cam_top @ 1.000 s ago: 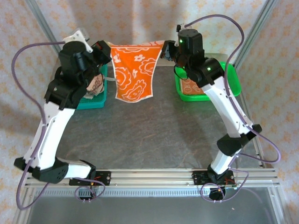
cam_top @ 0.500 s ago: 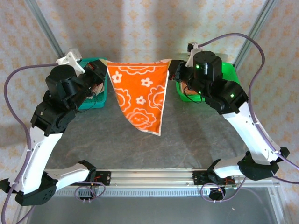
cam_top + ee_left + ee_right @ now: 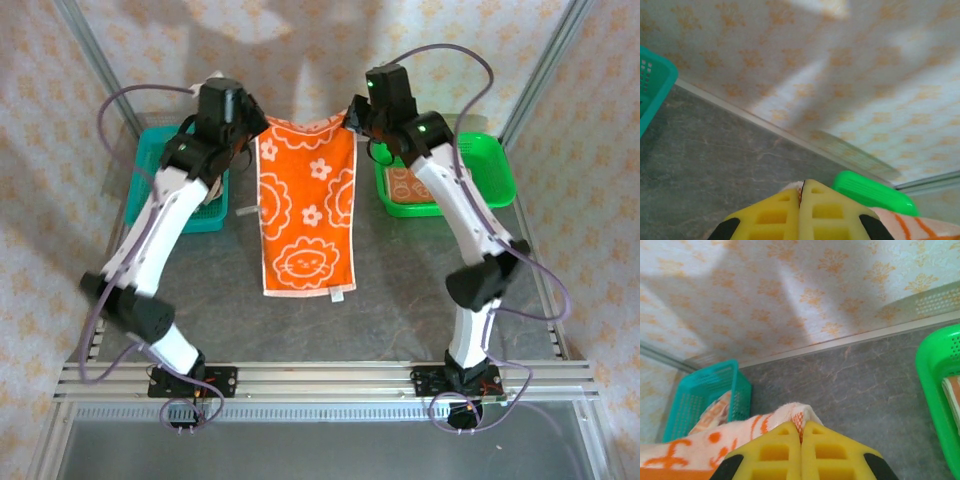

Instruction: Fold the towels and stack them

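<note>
Pinching far corners of the orange towel (image 3: 305,215), left hand (image 3: 803,182) and right hand (image 3: 801,424) hold it unfolded (another towel (image 3: 408,190) lies in the green basket (image 3: 503,178))

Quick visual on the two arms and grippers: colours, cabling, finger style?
Left arm and right arm: white links, black joints, a thin purple cable looped off each; green lights on the right arm's joints. Left gripper and right gripper: yellow blocky fingers with rectangular pockets, black bases.

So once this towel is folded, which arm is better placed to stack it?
Probably right: the green basket holding a folded towel sits beside the right gripper, which is shut on the orange towel corner.
</note>
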Action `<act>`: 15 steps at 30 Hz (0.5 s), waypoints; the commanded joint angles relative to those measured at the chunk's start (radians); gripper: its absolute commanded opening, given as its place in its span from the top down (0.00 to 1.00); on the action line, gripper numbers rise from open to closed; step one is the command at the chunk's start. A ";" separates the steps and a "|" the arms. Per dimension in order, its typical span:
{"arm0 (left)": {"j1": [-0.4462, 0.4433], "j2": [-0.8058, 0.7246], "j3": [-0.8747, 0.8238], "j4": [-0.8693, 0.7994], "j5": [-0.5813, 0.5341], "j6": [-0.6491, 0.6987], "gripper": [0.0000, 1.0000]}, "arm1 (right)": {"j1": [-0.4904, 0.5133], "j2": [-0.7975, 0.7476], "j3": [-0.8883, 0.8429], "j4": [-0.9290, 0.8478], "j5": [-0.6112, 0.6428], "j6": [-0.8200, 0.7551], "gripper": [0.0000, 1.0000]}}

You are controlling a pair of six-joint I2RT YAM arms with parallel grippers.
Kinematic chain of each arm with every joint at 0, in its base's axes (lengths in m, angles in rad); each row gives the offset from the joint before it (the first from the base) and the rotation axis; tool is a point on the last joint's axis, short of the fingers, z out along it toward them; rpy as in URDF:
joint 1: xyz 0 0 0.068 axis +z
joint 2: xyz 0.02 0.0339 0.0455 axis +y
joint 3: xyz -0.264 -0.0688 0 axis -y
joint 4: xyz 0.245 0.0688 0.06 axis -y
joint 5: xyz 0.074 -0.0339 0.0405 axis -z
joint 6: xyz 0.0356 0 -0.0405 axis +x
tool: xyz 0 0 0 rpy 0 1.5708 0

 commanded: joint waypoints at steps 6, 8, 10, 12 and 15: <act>0.089 0.372 0.172 0.123 0.081 0.065 1.00 | -0.107 0.437 0.359 -0.019 -0.117 0.008 1.00; 0.103 0.435 0.203 0.128 0.121 0.056 1.00 | -0.123 0.489 0.378 0.005 -0.133 0.033 1.00; 0.109 0.475 0.216 0.116 0.161 0.042 1.00 | -0.131 0.512 0.358 0.026 -0.147 0.040 1.00; 0.107 0.477 0.188 0.114 0.188 0.041 1.00 | -0.131 0.509 0.317 0.027 -0.153 0.031 1.00; 0.107 0.424 0.064 0.155 0.214 0.022 1.00 | -0.130 0.482 0.221 0.022 -0.166 0.018 1.00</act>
